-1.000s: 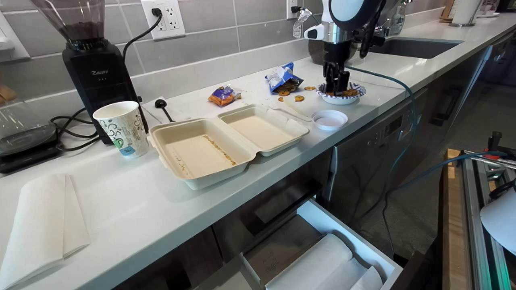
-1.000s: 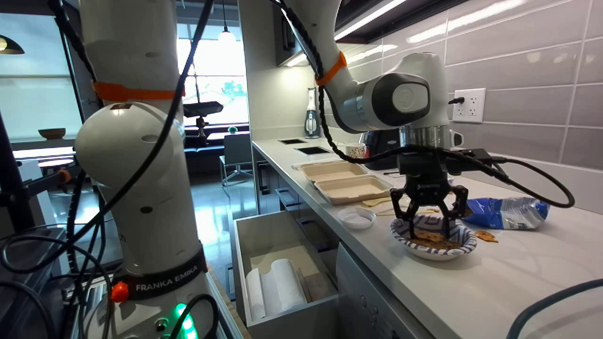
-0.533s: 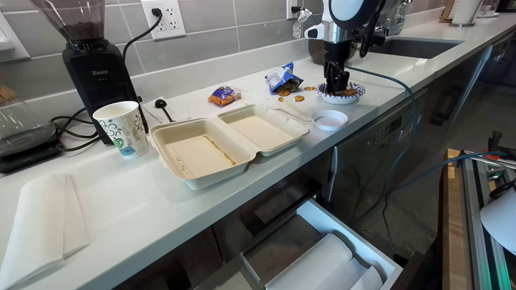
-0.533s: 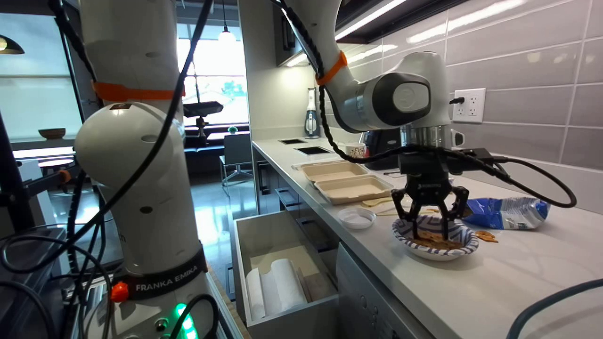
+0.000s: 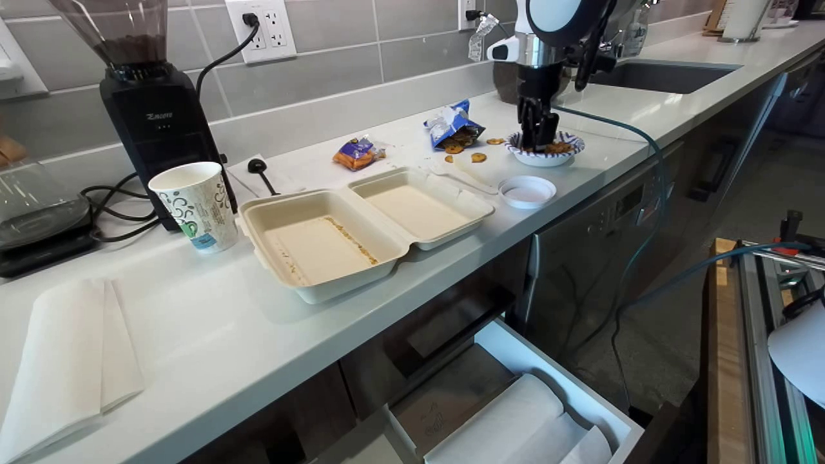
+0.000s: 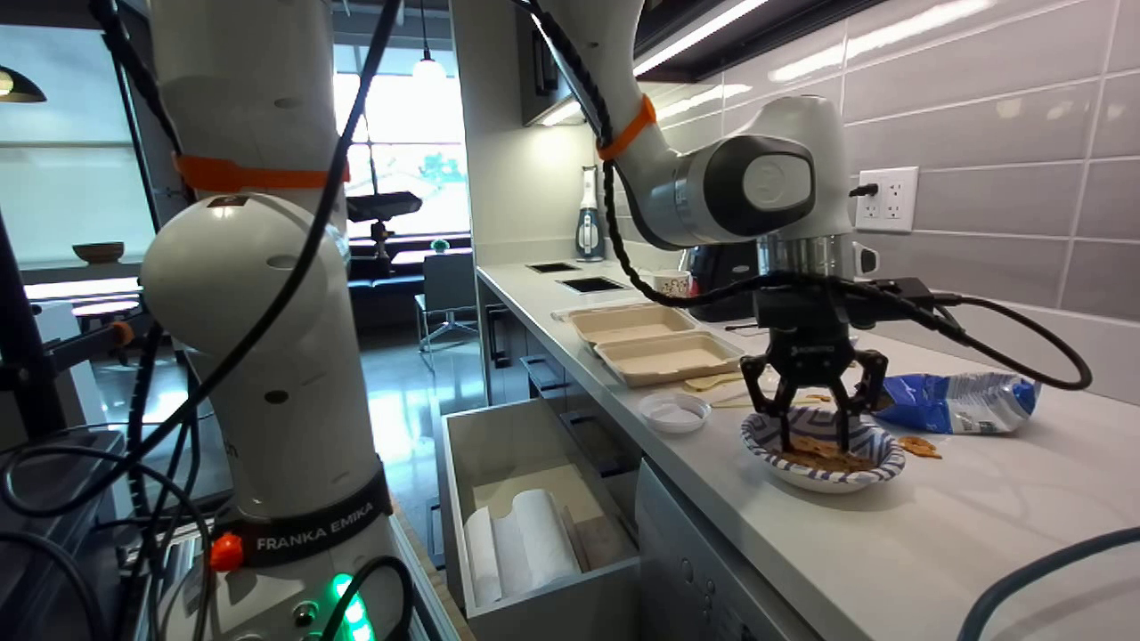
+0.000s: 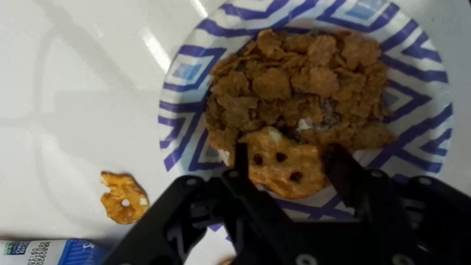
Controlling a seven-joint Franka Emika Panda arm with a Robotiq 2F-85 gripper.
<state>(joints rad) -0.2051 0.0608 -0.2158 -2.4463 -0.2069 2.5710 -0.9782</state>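
My half-spread gripper (image 6: 814, 445) straddles a pretzel (image 7: 283, 165) in the bowl (image 7: 423, 121); I can't tell if it's held. My wrist view crops the bag (image 7: 51, 253) near the bowl.

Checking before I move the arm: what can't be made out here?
Pretzel crisp, wrist view: side edges partly behind the tool; whether gripped, unclear.
Patterned paper bowl, wrist view: top cut off by the frame edge, lower rim mostly behind the tool.
Purple snack packet, in an exterior view: lettering too small.

One striped bowl (image 7: 419, 84), two snack bags (image 5: 453, 124), one clamshell container (image 5: 412, 203), one paper cup (image 5: 200, 212), one grinder (image 5: 156, 125).
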